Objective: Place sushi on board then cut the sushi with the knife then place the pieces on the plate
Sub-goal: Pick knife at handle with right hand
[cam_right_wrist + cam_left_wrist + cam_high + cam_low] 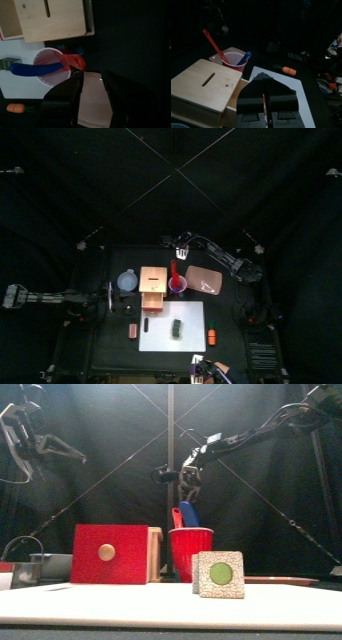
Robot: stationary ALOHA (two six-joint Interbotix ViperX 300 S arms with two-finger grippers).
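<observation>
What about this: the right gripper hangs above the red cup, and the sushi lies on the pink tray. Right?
No: the top view shows the sushi on the white cutting board, not the pink tray. The right gripper hangs behind the red cup, not above it.

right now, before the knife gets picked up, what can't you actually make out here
- Lower ends of the blue knife and red knife: hidden inside the red cup in the front view.
- Number of blocks in the sushi: the front view shows one end only, and it is too small in the top view.
- What the small reddish thing left of the white board is: too small in the top view.
</observation>
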